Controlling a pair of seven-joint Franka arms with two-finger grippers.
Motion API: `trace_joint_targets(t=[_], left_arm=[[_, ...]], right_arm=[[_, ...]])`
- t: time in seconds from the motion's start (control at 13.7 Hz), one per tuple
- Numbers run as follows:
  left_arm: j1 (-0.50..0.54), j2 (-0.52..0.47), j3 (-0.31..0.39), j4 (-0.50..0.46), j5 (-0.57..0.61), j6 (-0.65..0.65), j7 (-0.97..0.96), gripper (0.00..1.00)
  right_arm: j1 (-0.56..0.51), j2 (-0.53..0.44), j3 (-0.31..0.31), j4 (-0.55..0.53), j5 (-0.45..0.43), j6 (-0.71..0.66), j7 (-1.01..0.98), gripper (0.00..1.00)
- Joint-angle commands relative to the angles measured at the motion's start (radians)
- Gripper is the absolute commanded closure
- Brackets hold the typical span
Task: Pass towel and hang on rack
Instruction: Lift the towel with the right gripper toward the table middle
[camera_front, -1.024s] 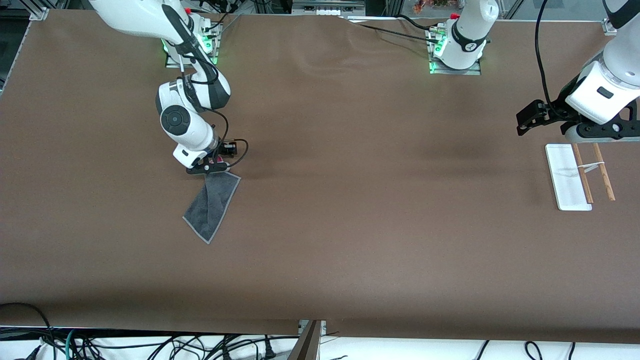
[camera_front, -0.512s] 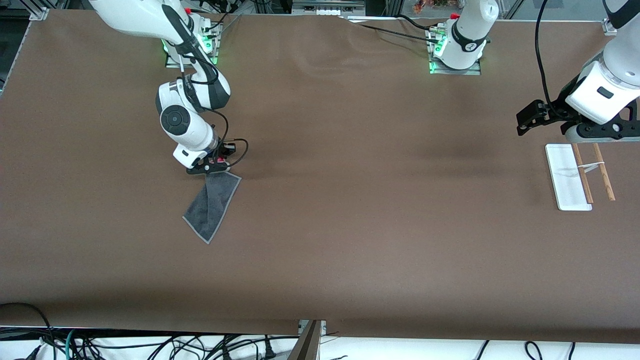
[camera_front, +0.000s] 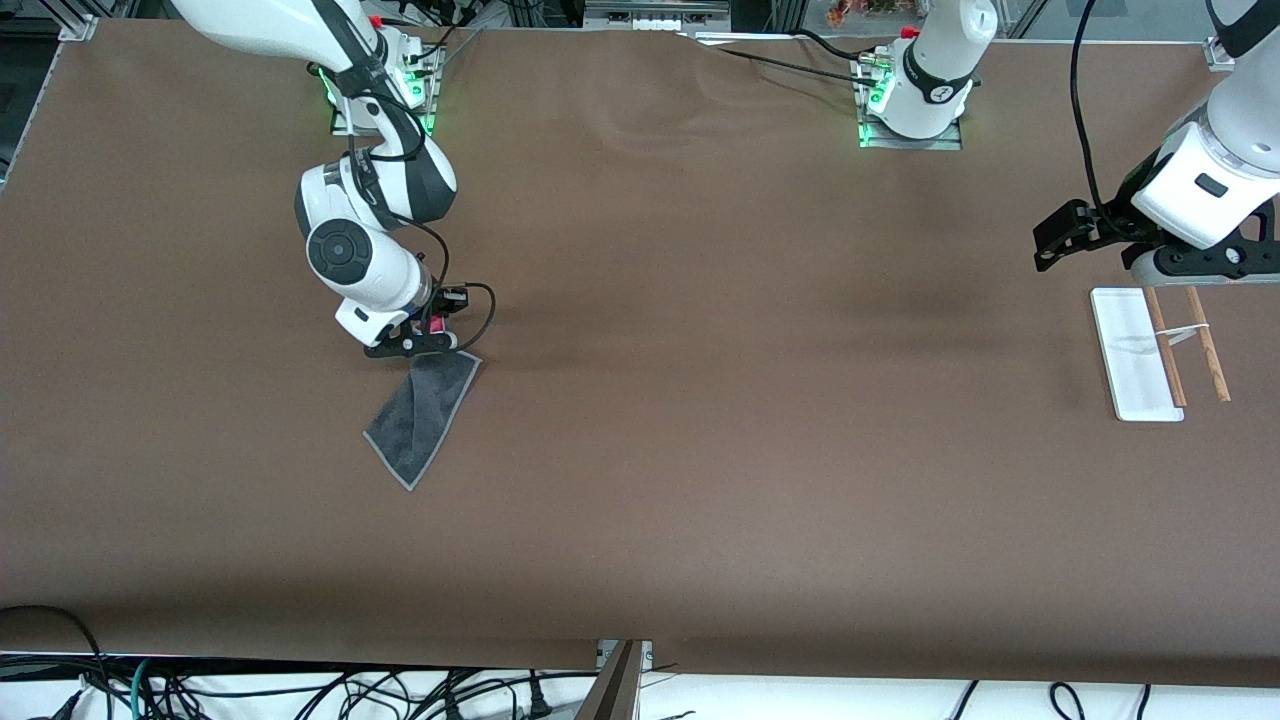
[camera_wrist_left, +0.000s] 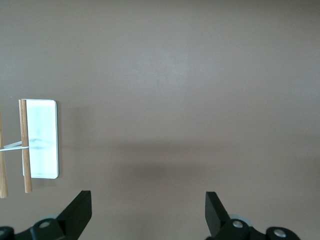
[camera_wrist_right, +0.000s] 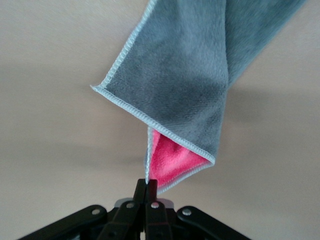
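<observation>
Front view: I see the right gripper (camera_front: 428, 343) toward the right arm's end of the table, pinching the top corner of the towel (camera_front: 420, 418).
Towel: most of it lies on the brown table (camera_front: 700, 450), nearer the front camera than the gripper; its grey edging shows along the sides.
Right wrist view: the fingers (camera_wrist_right: 140, 197) are clamped tight on the towel (camera_wrist_right: 185, 85) corner, pink underside showing just above them; the towel's other end is cut off.
Left gripper: I see it (camera_wrist_left: 148, 214) spread wide over bare table, waiting; only the fingertips show.
Rack: the rack (camera_front: 1135, 355) stands upright at the left arm's end, two wooden rods (camera_front: 1166, 347) beside the white base; its thin crosspiece is hard to make out.
</observation>
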Motion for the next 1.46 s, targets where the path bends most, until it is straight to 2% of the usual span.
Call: trace_joint_targets(t=[0.0,0.15,0.37,0.73,1.02,1.24,1.39], left_arm=[[0.000,0.017,-0.003,0.038,0.012,-0.027,0.018,0.00],[-0.004,0.017,-0.003,0.038,0.012,-0.027,0.020,0.00],[0.003,0.017,-0.003,0.040,0.010,-0.026,0.021,0.00],[0.013,0.014,0.003,0.040,0.009,-0.038,0.029,0.00],[0.031,0.029,0.006,0.067,0.009,-0.037,0.029,0.00],[0.039,0.037,0.006,0.072,0.009,-0.037,0.029,0.00],[0.036,0.049,0.003,0.070,-0.014,-0.040,0.029,0.00]], right_arm=[[0.006,0.000,0.050,0.151,0.073,-0.183,0.102,1.00],[0.010,0.007,0.062,0.264,0.189,-0.306,0.150,1.00],[0.018,0.011,0.063,0.384,0.347,-0.406,0.251,1.00],[0.096,0.023,0.071,0.517,0.602,-0.409,0.518,1.00],[0.144,0.037,0.073,0.608,0.829,-0.317,0.706,1.00],[0.200,0.043,0.076,0.651,0.943,-0.192,0.841,1.00],[0.252,0.051,0.076,0.688,0.978,-0.095,0.929,1.00]])
